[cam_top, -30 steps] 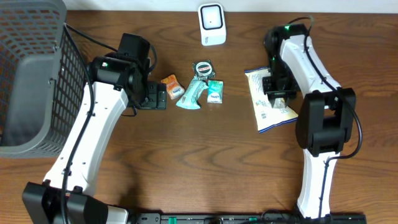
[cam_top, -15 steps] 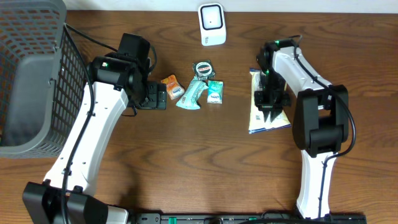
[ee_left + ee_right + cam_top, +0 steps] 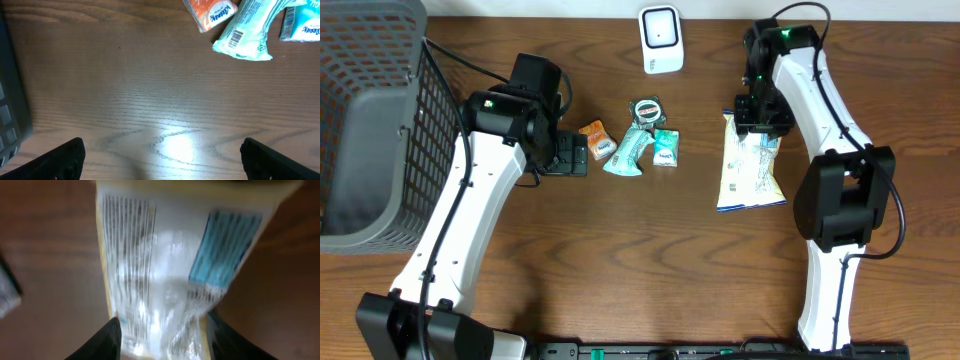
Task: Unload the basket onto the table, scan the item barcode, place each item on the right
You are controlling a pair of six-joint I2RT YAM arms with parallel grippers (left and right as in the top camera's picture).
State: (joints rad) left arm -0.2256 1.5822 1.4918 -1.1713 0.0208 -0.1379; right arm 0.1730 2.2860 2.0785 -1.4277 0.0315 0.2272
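Observation:
A white snack bag (image 3: 750, 165) with yellow edges and a blue panel lies flat on the table at the right. My right gripper (image 3: 758, 112) is at the bag's far end. In the right wrist view the bag (image 3: 165, 255) fills the frame, blurred, with dark printed bars on its left side. Its crumpled end shows between my right gripper's (image 3: 162, 335) spread fingers, and the gripper is part open above it. The white scanner (image 3: 661, 38) stands at the back centre. My left gripper (image 3: 162, 162) is open over bare wood, beside the small packets.
An orange packet (image 3: 593, 133), a teal pack (image 3: 628, 150), a green-and-white tissue pack (image 3: 665, 147) and a round tape (image 3: 645, 108) lie at centre. The teal pack (image 3: 245, 30) shows a barcode in the left wrist view. A grey basket (image 3: 370, 120) fills the left edge.
The bag has swung from slanted to nearly straight and shifted left. My right gripper has moved up from the bag's middle to its far end, and its jaws have widened. The left arm is unmoved.

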